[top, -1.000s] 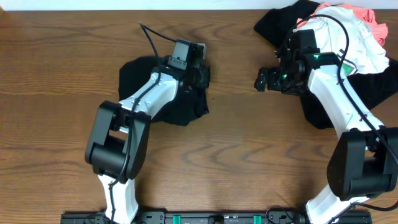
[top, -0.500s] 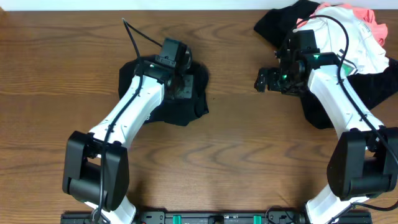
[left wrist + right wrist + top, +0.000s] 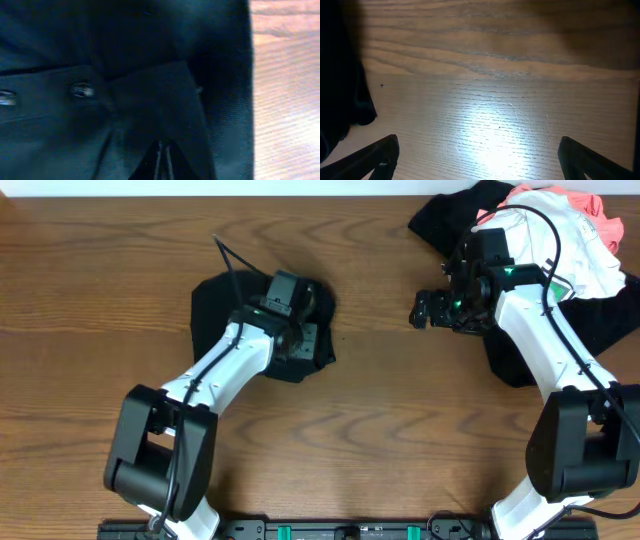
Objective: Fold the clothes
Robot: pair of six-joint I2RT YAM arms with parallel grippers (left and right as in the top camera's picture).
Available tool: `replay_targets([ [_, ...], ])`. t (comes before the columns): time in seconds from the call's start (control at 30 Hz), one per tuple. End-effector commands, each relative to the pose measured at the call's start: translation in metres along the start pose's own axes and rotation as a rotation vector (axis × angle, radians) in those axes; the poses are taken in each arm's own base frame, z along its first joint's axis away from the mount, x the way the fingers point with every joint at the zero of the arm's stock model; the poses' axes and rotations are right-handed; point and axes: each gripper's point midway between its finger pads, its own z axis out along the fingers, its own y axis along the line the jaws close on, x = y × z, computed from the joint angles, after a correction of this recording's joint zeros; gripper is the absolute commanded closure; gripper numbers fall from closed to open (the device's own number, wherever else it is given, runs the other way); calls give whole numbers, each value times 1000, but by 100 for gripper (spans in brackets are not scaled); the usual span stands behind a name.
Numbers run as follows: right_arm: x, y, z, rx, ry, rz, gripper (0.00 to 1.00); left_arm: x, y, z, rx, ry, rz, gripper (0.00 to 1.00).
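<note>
Shirt (image 3: 213, 305): we see a black, soft, roughly squared bundle, left of centre.
Left gripper (image 3: 162, 150): clenched on its cloth; pinch unclear.
Right gripper (image 3: 422, 310): released above grained wooden table (image 3: 400, 430).
Pile (image 3: 585, 250): crumpled, upper right.

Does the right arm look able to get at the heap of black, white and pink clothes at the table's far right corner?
Probably yes. The right gripper hangs open and empty over the wooden table, just beside the heap of clothes, with nothing between them.
</note>
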Motion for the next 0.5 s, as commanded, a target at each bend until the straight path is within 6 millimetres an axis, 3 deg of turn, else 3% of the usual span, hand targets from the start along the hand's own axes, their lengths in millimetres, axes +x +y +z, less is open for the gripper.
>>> replay_targets([
  [0.0,0,6,-5,-13,-12,-1,1,9,-6,6,18,24,4,94],
  [0.23,-4,11,-20,-22,-52,-11,1,19,-20,25,32,53,-29,94],
  [0.47,-4,11,-22,-23,-58,-12,1,18,-54,28,131,37,-15,94],
])
